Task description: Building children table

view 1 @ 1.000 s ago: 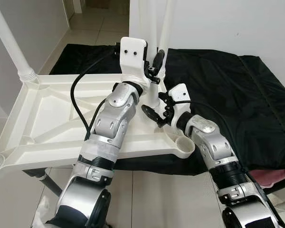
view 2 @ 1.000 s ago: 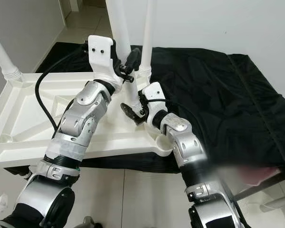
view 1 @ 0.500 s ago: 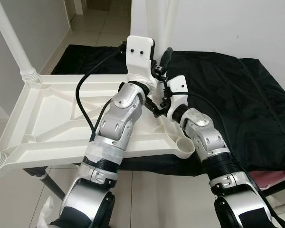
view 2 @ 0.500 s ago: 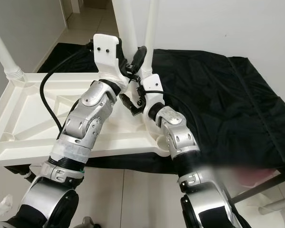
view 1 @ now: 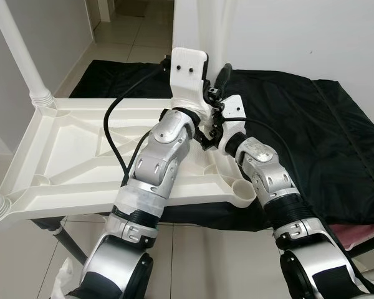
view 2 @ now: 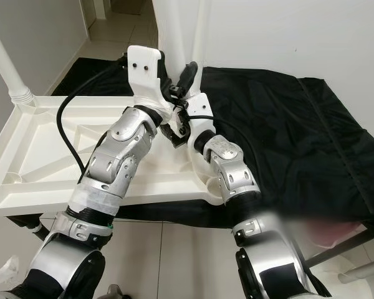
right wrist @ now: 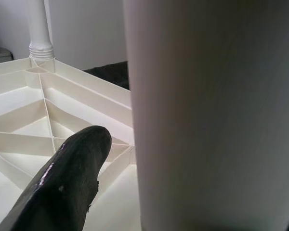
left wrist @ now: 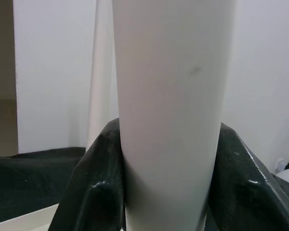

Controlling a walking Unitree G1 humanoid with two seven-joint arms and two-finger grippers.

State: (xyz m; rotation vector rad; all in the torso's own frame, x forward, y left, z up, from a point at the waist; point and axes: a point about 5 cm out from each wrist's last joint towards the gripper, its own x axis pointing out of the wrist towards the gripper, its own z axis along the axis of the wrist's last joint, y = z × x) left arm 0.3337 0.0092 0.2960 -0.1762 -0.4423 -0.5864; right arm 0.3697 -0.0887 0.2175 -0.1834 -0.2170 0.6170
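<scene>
The white tabletop (view 1: 81, 156) lies upside down, ribbed underside up, partly on a black cloth (view 1: 311, 124) and overhanging the tiled floor (view 1: 193, 249). One white leg (view 1: 22, 53) stands upright in the far-left corner socket of the tabletop; another leg (left wrist: 171, 110) rises from the far-right corner, with a third white pole (view 2: 199, 37) close beside it. The near-right corner socket (view 1: 244, 189) of the tabletop is open. In the left eye view, the left tool (view 1: 213, 84) is raised at the third pole, one black finger (view 1: 224, 73) showing beside its white wrist housing (view 1: 188, 75); the right tool (view 1: 207, 134) sits just below it, near the base of the same pole, with much of it hidden behind the left arm. The left wrist view adds what the head views hide: both black fingers (left wrist: 94, 183) press against opposite sides of the pole, so the left tool is clamped on it. The right wrist view shows one black finger (right wrist: 62, 187) apart from the pole (right wrist: 212, 115), which fills the other side of the frame, above the ribs (right wrist: 48, 125) of the tabletop, with the far-left leg (right wrist: 38, 29) in the distance; the second finger is hidden behind the pole, so the right tool brackets the pole, and whether it grips cannot be told. A black cable (view 1: 112, 124) loops from the left wrist over the tabletop.
</scene>
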